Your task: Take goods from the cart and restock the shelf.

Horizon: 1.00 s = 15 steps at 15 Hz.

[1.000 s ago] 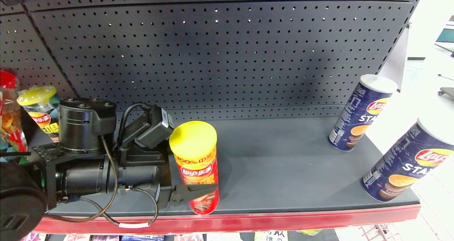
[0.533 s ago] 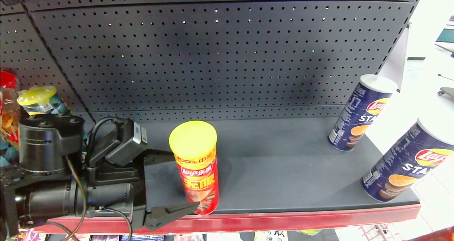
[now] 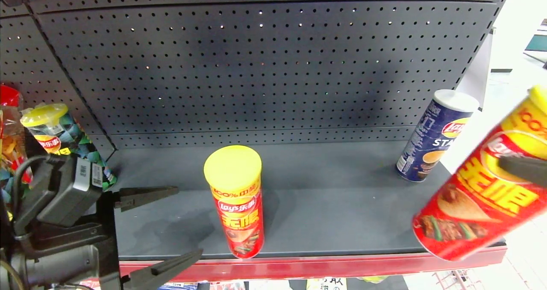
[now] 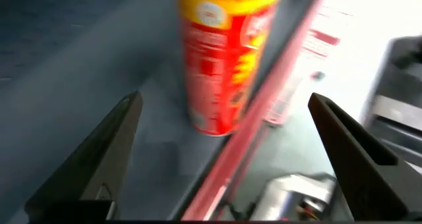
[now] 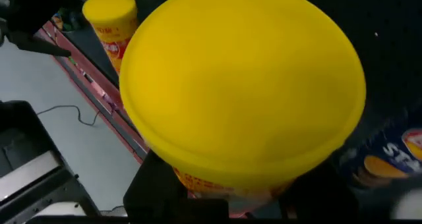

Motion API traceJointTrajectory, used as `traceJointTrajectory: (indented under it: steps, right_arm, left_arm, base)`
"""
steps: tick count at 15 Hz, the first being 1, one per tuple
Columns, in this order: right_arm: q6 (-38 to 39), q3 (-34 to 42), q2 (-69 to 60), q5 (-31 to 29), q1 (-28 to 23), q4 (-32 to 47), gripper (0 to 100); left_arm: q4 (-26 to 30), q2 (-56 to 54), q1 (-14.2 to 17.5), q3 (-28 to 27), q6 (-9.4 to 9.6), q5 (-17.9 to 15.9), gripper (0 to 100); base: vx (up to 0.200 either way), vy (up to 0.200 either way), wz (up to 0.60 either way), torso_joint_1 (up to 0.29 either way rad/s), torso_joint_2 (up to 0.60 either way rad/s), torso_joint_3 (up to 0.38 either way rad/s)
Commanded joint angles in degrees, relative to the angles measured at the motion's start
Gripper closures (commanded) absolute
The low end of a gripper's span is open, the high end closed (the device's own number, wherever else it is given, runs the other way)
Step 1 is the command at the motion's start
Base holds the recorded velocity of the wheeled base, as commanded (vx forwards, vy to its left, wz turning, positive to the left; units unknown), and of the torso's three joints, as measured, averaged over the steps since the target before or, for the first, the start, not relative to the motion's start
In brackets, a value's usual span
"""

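Our left gripper (image 3: 188, 221) has its fingers spread and empty, with the red chip can (image 3: 237, 204) upright just beyond their tips at the shelf (image 3: 342, 204) front, apparently delivered. Our right gripper (image 3: 517, 168) clamps a second red can (image 3: 474, 196), tilted, likely for shelving next.

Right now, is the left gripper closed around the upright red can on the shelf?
No, the left gripper has its fingers spread wide and clear of the upright red can, which stands free on the shelf.
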Motion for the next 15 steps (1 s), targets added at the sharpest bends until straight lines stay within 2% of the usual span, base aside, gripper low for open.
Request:
traceJointTrajectory:
  steps: [1, 3, 5, 8, 9, 10, 12, 15]
  right_arm:
    - [0.07, -1.34, 15.71, 0.02, 3.29, -10.27, 100]
    - [0.07, -3.36, 21.34, -0.07, 5.67, -13.87, 100]
    - [-0.02, -5.91, 26.61, -0.07, 7.69, -14.22, 100]
    - [-0.10, -9.42, 32.15, -0.07, 8.13, -16.68, 100]
    - [-0.28, -11.53, 36.98, 0.02, 9.09, -21.43, 100]
    - [-0.28, -13.29, 39.44, 0.02, 9.80, -22.48, 100]
    - [-0.19, -16.63, 42.17, 0.02, 11.20, -22.48, 100]
    - [-0.28, -22.43, 47.88, 0.19, 12.43, -22.48, 100]
  left_arm:
    - [0.06, -3.91, 0.16, 0.11, 0.01, 0.83, 0]
    - [0.85, -4.97, 0.08, 0.37, 0.01, 0.92, 0]
    - [2.35, -6.20, 0.08, 0.46, -0.08, 0.92, 0]
    - [2.44, -7.08, 0.08, 1.60, -0.08, 1.00, 0]
    - [2.61, -8.75, 0.08, 2.92, -0.43, 1.18, 0]
    - [3.23, -9.80, 0.08, 3.27, -0.78, 1.18, 0]
    - [6.13, -12.17, 0.08, 3.45, -0.78, 1.27, 0]
    - [14.13, -18.06, 0.08, 4.06, -0.78, 1.80, 0]
  base:
    - [0.000, 0.000, 0.00, 0.000, 0.00, 0.000]
    - [0.000, 0.000, 0.00, 0.000, 0.00, 0.000]
    - [0.000, 0.000, 0.00, 0.000, 0.00, 0.000]
    - [0.000, 0.000, 0.00, 0.000, 0.00, 0.000]
    - [0.000, 0.000, 0.00, 0.000, 0.00, 0.000]
    - [0.000, 0.000, 0.00, 0.000, 0.00, 0.000]
    - [0.000, 0.000, 0.00, 0.000, 0.00, 0.000]
    - [0.000, 0.000, 0.00, 0.000, 0.00, 0.000]
